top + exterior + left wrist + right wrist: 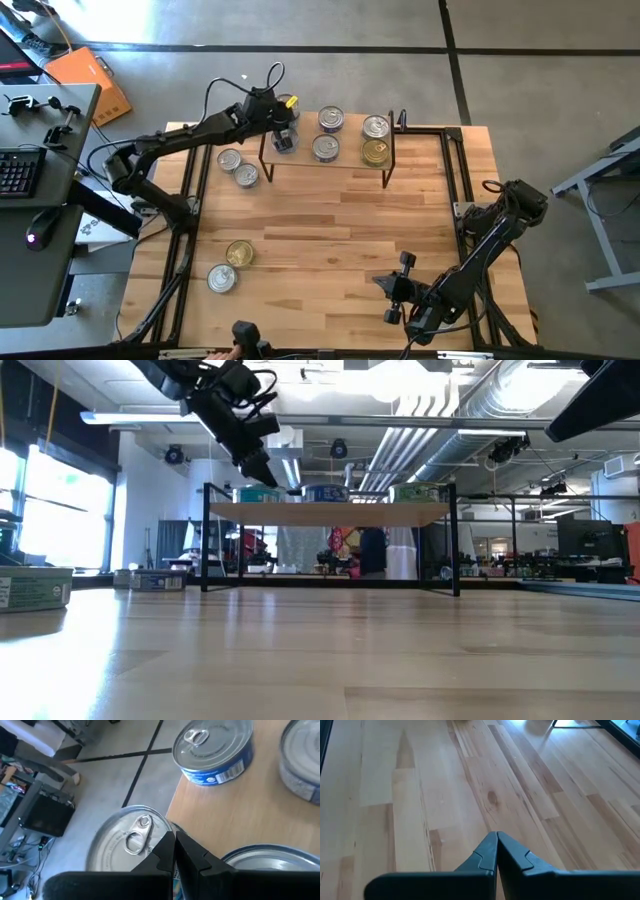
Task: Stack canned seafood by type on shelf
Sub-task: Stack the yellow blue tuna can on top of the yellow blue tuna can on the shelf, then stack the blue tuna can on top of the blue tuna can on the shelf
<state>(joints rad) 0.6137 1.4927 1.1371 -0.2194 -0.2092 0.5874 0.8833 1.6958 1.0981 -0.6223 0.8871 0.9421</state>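
The shelf (345, 168) stands at the table's far edge on thin black legs. On it are silver-topped cans (331, 120) (325, 148) (376, 127) and a gold-topped one (375, 152). My left gripper (175, 840) is shut and slants down over the shelf's left end (283, 130). Its tips are at the rim of a silver-topped can with a pull tab (131, 840). A blue-labelled can (212, 750) stands beyond it. My right gripper (496, 837) is shut, above bare tabletop near the front right (385, 285). My left gripper has its shut fingertips (167, 845) right at the rim of the pull-tab can's top (155, 837), coming from above on a slant. Whether they touch the can, I cannot tell.
Two silver-topped cans (229, 160) (246, 176) stand on the table left of the shelf. A gold-topped can (240, 253) and a silver one (221, 278) sit at the near left. The middle of the wooden tabletop (340, 230) is bare. A desk with a keyboard (20, 170) stands beyond the left edge.
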